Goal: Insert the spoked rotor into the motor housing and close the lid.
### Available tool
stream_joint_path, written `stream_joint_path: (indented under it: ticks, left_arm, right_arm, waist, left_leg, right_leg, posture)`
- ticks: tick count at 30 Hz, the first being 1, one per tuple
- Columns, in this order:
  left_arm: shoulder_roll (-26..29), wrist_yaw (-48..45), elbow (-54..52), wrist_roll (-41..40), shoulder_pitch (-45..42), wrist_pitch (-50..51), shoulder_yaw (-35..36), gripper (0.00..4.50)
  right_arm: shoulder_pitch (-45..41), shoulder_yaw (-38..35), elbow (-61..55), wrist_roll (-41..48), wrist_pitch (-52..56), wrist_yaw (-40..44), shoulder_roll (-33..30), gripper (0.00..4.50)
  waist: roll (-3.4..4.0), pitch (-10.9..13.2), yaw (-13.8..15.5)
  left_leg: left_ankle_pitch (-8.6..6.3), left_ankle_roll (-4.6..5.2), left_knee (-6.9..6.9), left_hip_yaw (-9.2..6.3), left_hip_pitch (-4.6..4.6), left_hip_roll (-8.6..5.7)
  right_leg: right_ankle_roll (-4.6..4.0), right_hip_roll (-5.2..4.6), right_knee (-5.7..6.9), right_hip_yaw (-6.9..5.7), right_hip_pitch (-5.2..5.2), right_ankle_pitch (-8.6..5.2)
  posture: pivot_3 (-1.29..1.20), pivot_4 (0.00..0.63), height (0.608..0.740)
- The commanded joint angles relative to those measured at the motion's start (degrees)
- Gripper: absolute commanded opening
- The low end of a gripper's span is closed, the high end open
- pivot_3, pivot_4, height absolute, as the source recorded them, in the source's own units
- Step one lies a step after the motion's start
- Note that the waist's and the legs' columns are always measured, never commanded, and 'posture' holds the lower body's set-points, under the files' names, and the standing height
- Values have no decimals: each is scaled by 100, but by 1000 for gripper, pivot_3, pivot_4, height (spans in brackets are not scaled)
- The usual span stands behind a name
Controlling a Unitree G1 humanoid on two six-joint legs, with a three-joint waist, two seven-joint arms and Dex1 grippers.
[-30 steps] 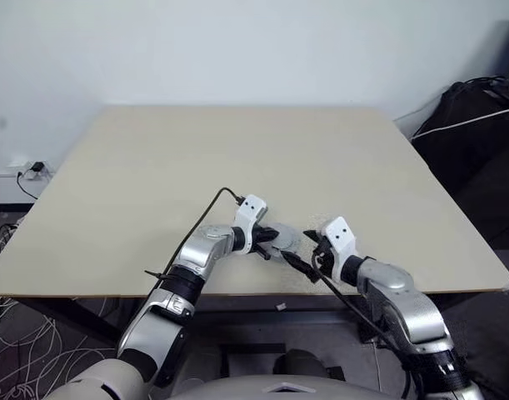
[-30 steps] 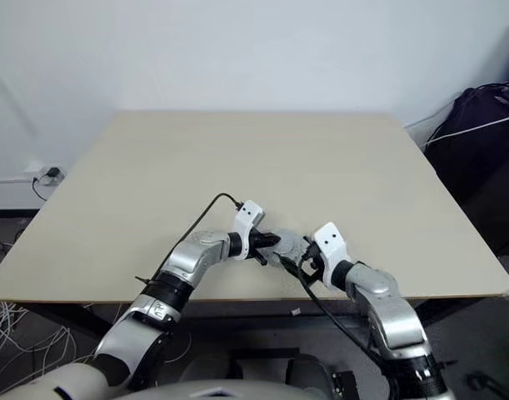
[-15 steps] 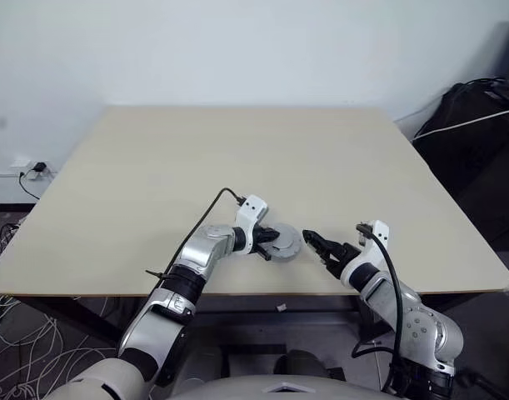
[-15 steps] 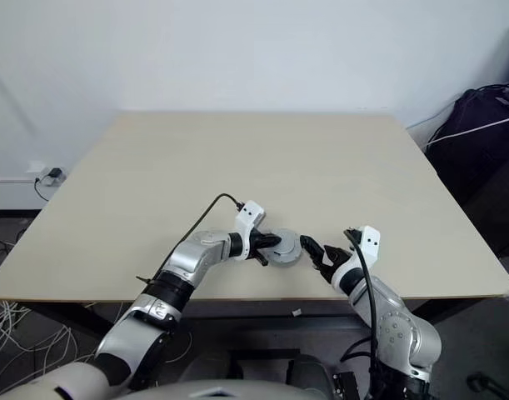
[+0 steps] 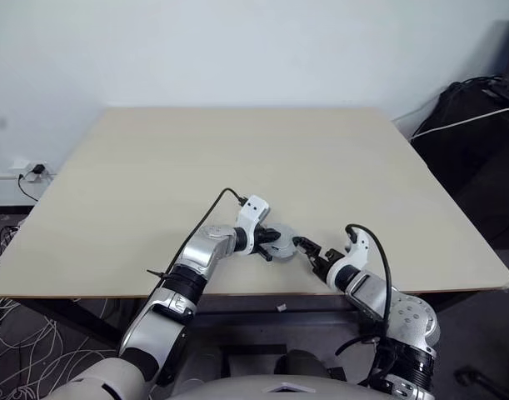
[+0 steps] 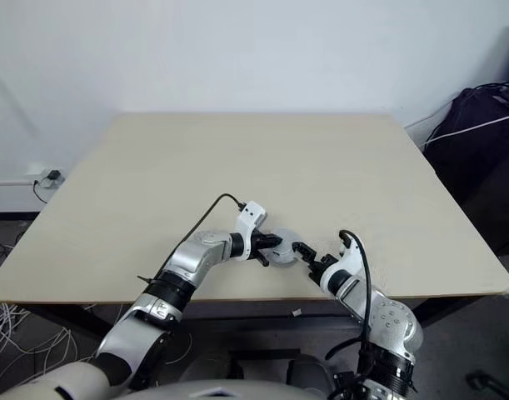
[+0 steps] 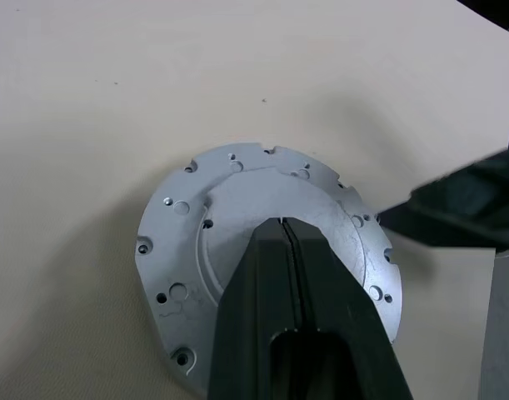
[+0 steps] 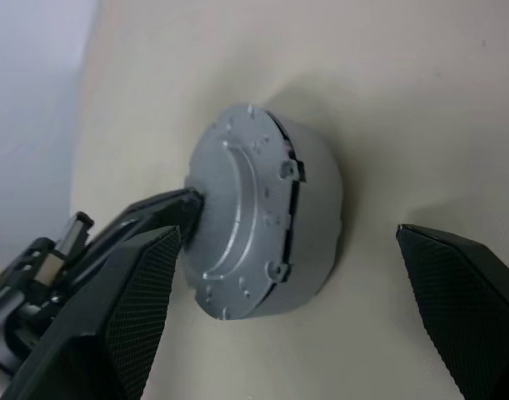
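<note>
Left gripper fingers pressed together, tips resting on centre of silvery lid lying on motor housing on beige table; right gripper's black finger just beside lid's rim.

We see a silvery-grey lid dotted with small dark holes, against a pale beige surface; both grippers' fingers are black.

My closed left gripper is covering the centre of the lid, so I am seeing only part of its middle. The lid is hiding whatever is sitting inside the motor housing beneath it, rotor included.
</note>
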Motion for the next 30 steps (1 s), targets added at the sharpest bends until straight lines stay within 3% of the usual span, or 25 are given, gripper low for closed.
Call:
stream_joint_path:
  ticks: [1,15,30]
  left_arm:
    - [-4,-42,-24,64,-35,-2,-89,0]
    - [12,-48,-129,42,45,37,-104,0]
    - [149,19,-175,62,121,79,-68,0]
  right_arm:
    - [-195,167,165,38,-129,82,18,4480]
    - [-534,364,1038,-135,-718,221,201,4480]
    - [-495,296,1120,86,-710,256,274,4480]
  waist:
    - [0,0,-11]
    - [0,0,-177]
    - [0,-1,-198]
  left_leg:
    - [0,1,1,1,1,0]
    - [7,11,7,20,24,10]
    - [6,11,4,21,54,17]
  right_leg:
    - [3,9,0,0,1,1]
    - [36,66,-2,40,19,23]
    - [29,23,-6,49,15,25]
  posture:
    - [0,0,740]
    - [0,0,740]
    - [0,0,740]
